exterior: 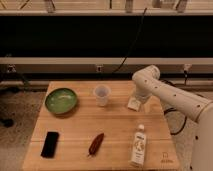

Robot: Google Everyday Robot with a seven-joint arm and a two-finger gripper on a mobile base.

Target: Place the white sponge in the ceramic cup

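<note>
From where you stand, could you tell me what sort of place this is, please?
Probably a robot test lab: a wooden table, a cable hanging behind it, and the robot's gripper at the white sponge.

gripper (pixel 137 99) at white sponge (pixel 132 105) | ceramic cup (pixel 102 95) apart, near green bowl (pixel 61 100)

1 camera looks down across the near edge of the table (pixel 117 127) toward the dark back wall (pixel 75 39), framing the whole top; the gripper (pixel 139 98) hangs at its far right.
</note>
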